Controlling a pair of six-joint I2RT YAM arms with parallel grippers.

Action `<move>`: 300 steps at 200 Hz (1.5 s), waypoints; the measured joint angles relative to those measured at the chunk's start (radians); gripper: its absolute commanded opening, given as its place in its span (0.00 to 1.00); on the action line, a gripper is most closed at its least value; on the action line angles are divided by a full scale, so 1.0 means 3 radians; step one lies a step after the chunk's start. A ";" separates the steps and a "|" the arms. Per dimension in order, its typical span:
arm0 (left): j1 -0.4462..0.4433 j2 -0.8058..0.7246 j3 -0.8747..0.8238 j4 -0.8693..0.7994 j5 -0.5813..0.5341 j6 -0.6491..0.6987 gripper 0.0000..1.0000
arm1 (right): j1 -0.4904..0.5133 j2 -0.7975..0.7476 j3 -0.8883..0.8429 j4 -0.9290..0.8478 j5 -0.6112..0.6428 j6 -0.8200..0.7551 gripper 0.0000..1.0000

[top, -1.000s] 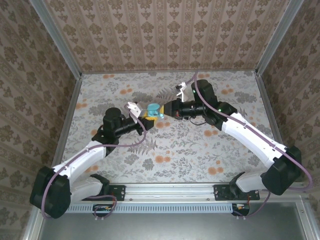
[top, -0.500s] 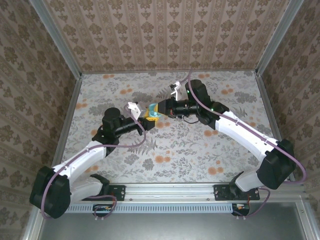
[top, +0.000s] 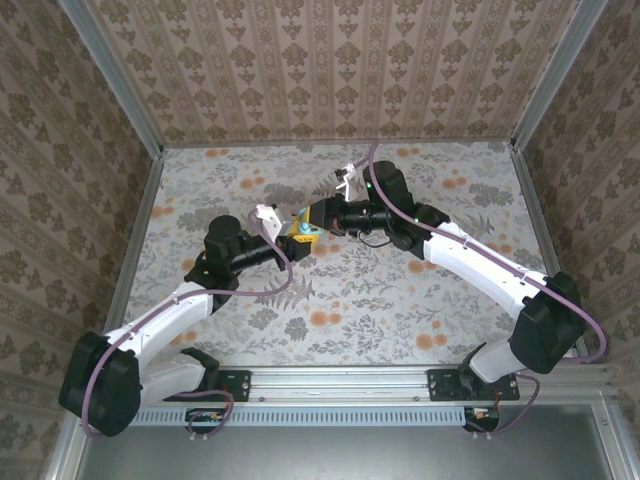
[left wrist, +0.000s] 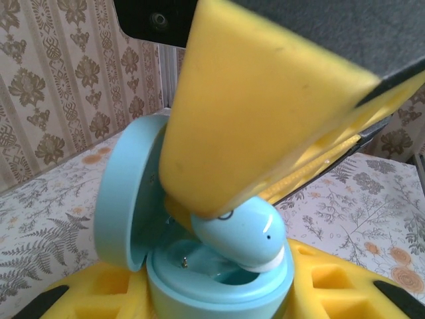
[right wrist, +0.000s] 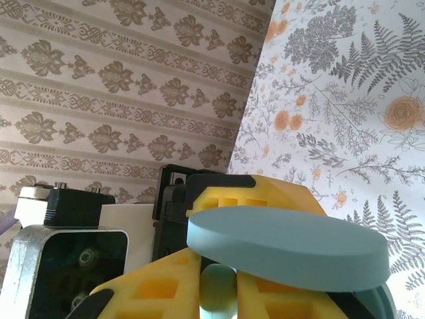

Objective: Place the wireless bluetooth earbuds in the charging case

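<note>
Over the last second the right arm (top: 480,265) has swung further to the left above the flowered table (top: 400,320). The right gripper (top: 314,217) now meets the left gripper (top: 293,233) near the middle of the table. The left arm (top: 170,315) has stayed where it was, and its pincer is still clamped on the base of the pale blue charging case (left wrist: 219,282). The case is lifted off the table, with its lid (left wrist: 126,193) standing open on the left. The right pincer is closed on one pale blue earbud (left wrist: 239,232). This earbud was right beside the case before, and now it lies in the open mouth of the case, tilted, with its white tip touching the rim. I think it is entering but is not yet seated. A small press and perhaps a turn seem still needed before release.
</note>
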 measured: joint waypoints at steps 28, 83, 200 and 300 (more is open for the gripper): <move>0.0000 0.0000 0.0000 0.0031 -0.0020 -0.0001 0.38 | 0.0013 0.0000 0.0000 0.0055 0.0047 0.0001 0.18; 0.0000 0.0000 0.0000 0.0055 -0.0064 -0.0023 0.38 | 0.0046 0.0000 0.0000 0.0080 0.0155 -0.0003 0.19; -0.0019 0.0000 -0.0013 0.0107 -0.0172 -0.0089 0.39 | 0.0201 -0.0083 0.0019 -0.0064 0.0689 -0.0332 0.25; -0.0019 0.0000 -0.0013 0.0179 -0.0173 -0.0089 0.39 | 0.0209 -0.0130 0.0090 -0.0223 0.0888 -0.0458 0.25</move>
